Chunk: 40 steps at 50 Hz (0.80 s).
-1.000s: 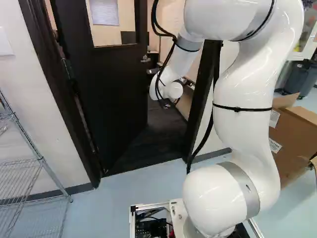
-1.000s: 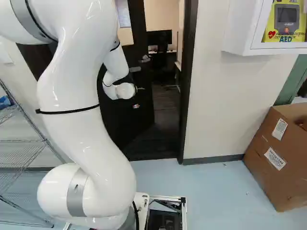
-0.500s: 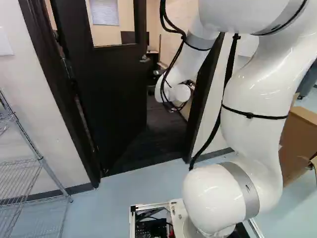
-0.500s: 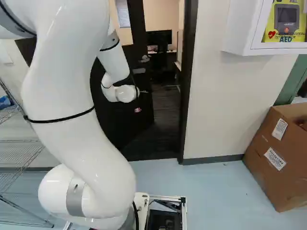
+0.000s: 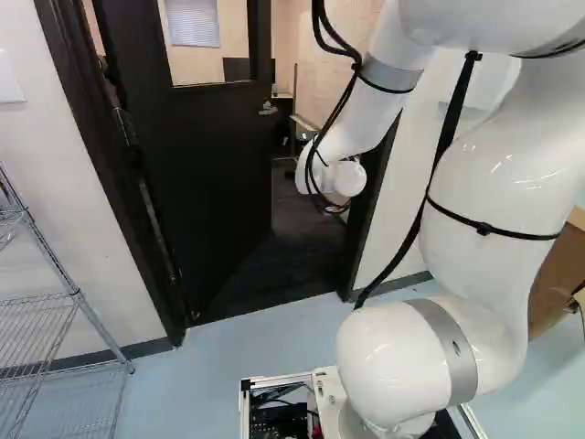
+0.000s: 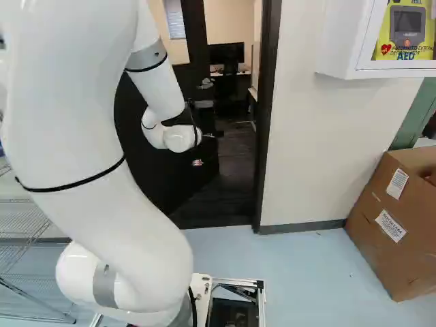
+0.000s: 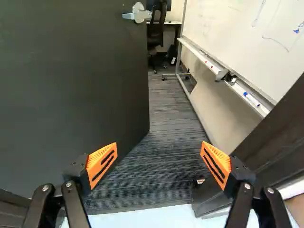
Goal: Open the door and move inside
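The black door (image 5: 219, 174) stands swung inward, a gap between its free edge and the dark frame (image 5: 366, 215). Its silver handle (image 5: 267, 108) is on that free edge; in the wrist view the handle (image 7: 137, 13) lies well ahead of the gripper. Beyond the arm's white wrist, the gripper (image 6: 211, 135) shows only in small part in the right base view, before the doorway. In the wrist view the gripper (image 7: 159, 159) is open, its orange pads wide apart with nothing between them. The door face is beside one finger, the frame beside the other; neither looks touched.
Through the doorway are dark carpet (image 7: 166, 128), a whiteboard (image 7: 237, 28) with a marker tray and a chair (image 7: 156, 31). A wire shelf (image 5: 59, 302) stands left of the door; a white wall cabinet (image 6: 340, 41) and cardboard box (image 6: 395, 211) are to its right.
My arm has leaned over, its wrist shifting toward the right in the left base view and slightly down in both base views. The base, the door and its handle have not moved.
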### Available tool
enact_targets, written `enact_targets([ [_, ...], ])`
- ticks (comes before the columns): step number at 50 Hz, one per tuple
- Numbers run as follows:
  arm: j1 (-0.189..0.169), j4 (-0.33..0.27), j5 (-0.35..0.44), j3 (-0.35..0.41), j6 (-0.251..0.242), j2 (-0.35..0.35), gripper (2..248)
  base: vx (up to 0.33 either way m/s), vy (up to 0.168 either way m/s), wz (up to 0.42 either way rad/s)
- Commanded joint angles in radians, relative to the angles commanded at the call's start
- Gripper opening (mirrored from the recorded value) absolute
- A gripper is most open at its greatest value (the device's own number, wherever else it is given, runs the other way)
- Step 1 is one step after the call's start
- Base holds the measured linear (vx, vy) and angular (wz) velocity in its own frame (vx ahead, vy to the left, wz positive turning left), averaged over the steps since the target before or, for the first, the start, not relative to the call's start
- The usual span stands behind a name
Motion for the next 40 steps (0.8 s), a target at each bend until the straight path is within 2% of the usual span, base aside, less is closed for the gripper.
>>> enact_targets([
  [15,-0.037,0.017,0.0,0.067,0.0,0.064,247,0.0,0.0,0.0],
  [40,-0.106,0.005,0.0,0.154,0.0,0.15,247,0.0,0.0,0.0],
])
